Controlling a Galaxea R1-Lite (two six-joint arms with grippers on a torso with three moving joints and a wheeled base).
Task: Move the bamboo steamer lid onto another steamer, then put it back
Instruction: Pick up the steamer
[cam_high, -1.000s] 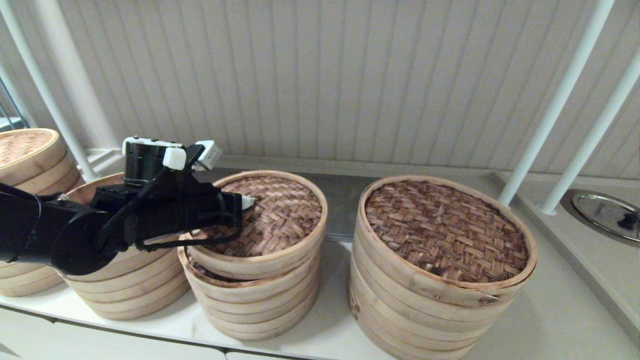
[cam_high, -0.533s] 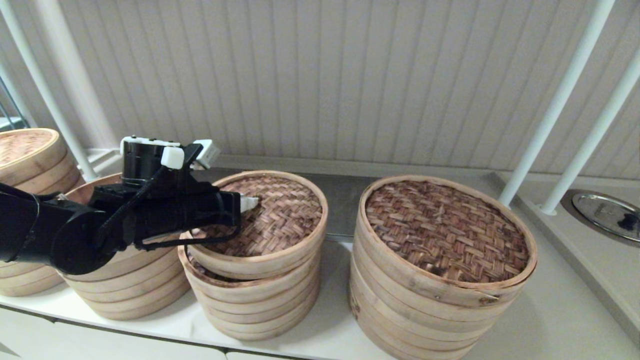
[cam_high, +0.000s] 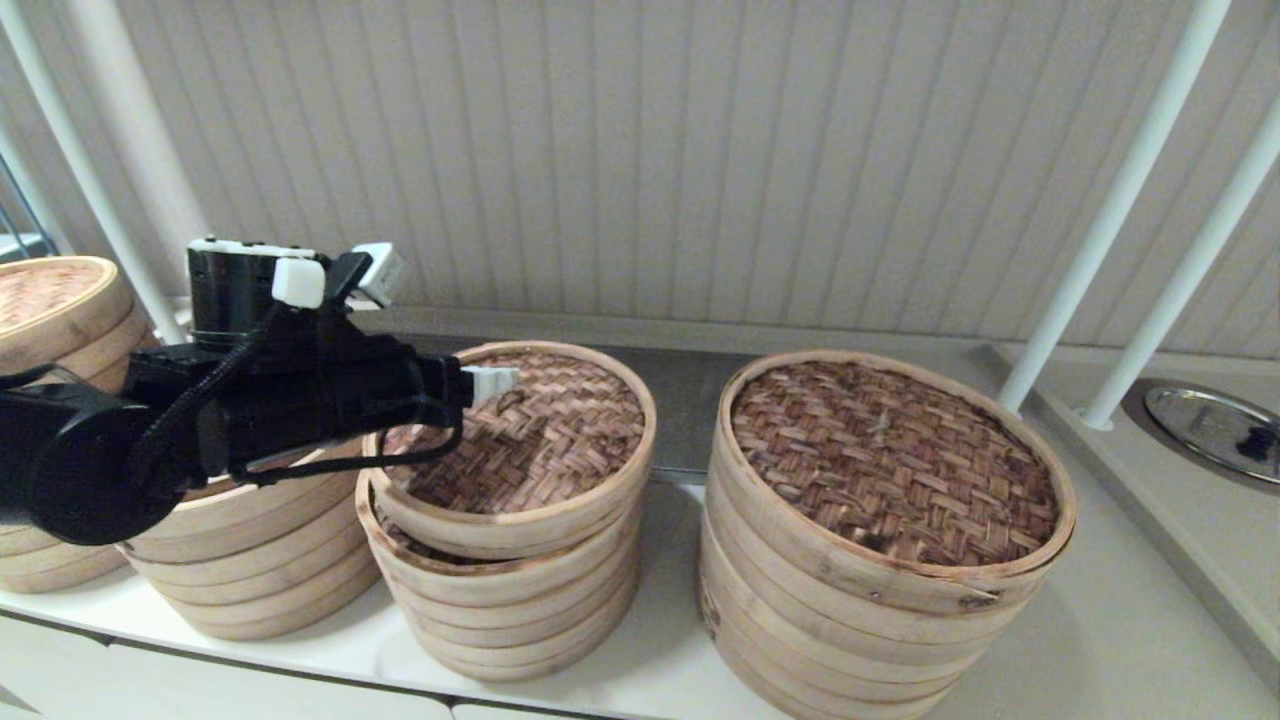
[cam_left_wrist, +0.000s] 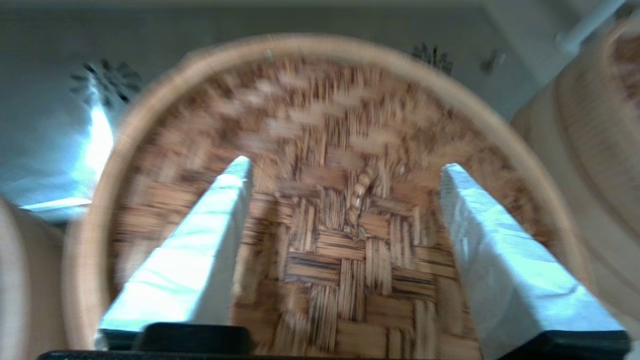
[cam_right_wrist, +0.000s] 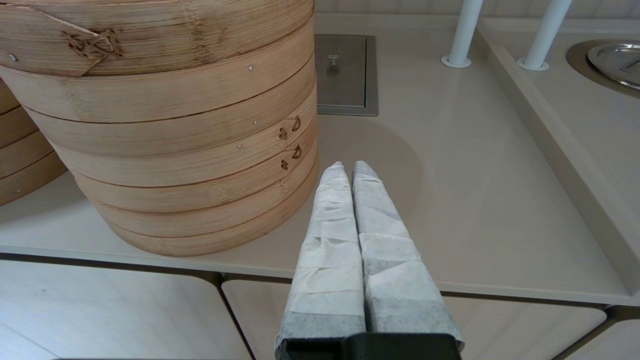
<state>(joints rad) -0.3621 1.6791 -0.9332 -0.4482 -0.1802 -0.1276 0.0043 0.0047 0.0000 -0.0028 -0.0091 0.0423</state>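
Lid (cam_high: 525, 440) sits tilted atop the small steamer (cam_high: 505, 590), its loop handle (cam_left_wrist: 361, 192) directly below left end effector (cam_left_wrist: 345, 170), fingers wide apart w/ nothing held. Right end effector (cam_right_wrist: 347, 167) pressed together, parked low by table (cam_right_wrist: 450, 200).

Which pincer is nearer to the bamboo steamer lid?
Left. The left pincer hangs open above the bamboo steamer lid; the right pincer is shut, low beside the widest steamer.

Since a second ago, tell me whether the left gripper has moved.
Yes. In the head view the left gripper has risen and pulled back toward the robot's left, judged against the rim of the bamboo steamer lid, which sits unmoved. Its fingers are open.
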